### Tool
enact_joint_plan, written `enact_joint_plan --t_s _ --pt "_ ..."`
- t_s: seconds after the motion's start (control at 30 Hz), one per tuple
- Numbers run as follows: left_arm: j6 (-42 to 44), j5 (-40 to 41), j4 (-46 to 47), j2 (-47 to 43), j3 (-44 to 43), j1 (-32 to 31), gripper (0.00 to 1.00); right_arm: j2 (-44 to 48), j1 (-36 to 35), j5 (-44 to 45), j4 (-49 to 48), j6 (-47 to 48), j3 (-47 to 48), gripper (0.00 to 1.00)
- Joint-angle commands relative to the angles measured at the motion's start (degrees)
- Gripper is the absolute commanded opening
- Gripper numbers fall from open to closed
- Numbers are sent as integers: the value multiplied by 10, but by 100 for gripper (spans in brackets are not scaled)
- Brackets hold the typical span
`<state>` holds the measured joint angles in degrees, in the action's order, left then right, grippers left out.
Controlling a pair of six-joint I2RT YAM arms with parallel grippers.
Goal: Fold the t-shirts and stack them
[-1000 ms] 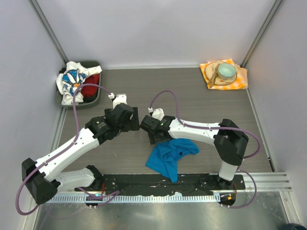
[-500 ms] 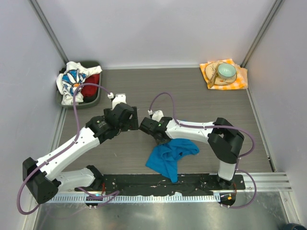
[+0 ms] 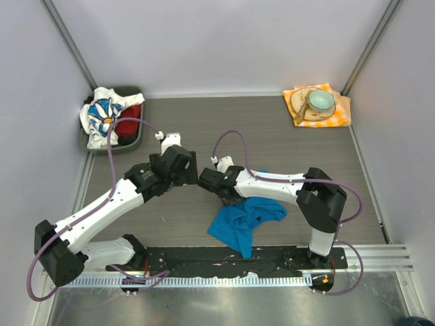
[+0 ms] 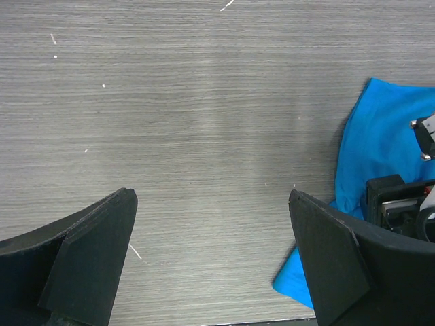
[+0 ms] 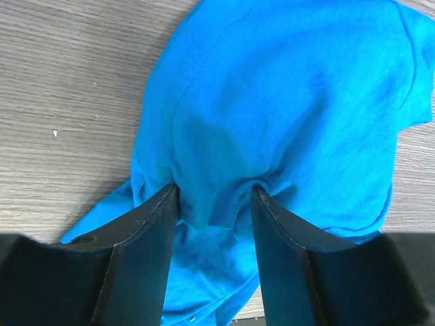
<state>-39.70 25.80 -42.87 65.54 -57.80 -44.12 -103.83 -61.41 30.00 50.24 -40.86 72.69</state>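
The bright blue t-shirt (image 3: 241,217) lies crumpled on the table near the front, under my right arm. My right gripper (image 3: 228,197) is down on it, and in the right wrist view the gripper (image 5: 214,190) is closing on a bunched fold of the blue t-shirt (image 5: 285,102). My left gripper (image 3: 192,176) is open and empty (image 4: 211,197) above bare table just left of the blue shirt (image 4: 387,129). The white daisy-print t-shirt (image 3: 102,115) and the red t-shirt (image 3: 129,125) lie heaped in a dark bin (image 3: 136,92) at the back left.
An orange-and-white checked napkin (image 3: 340,115) with a plate and a pale green bowl (image 3: 319,100) sits at the back right. Grey walls close the table on three sides. A black rail (image 3: 224,258) runs along the front edge.
My right gripper has begun closing on the blue t-shirt's fold, and blue cloth now shows behind its forearm. The left gripper has shifted slightly.
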Motion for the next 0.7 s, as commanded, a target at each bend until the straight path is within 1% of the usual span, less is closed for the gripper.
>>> enact_joint_plan --t_s 0.0,0.1,0.13,0.23,0.5,0.57,0.67 --pt "-6 -19 34 2 -8 -4 100 35 -9 29 6 -10 32 52" --pt "-8 -19 35 2 -8 -4 100 40 -13 37 13 -15 40 47" --pt "-7 -20 36 1 -8 -4 100 40 -13 38 15 -15 41 42" --pt "-8 -21 36 3 -10 -4 100 46 -16 41 20 -17 47 36" --pt "-8 -24 39 6 -11 -4 100 39 -19 46 22 -19 47 28" --pt "-8 -24 39 6 -10 -4 100 35 -19 45 19 -19 47 19" --pt "-8 -24 40 6 -8 -4 100 28 -19 46 16 -17 47 12"
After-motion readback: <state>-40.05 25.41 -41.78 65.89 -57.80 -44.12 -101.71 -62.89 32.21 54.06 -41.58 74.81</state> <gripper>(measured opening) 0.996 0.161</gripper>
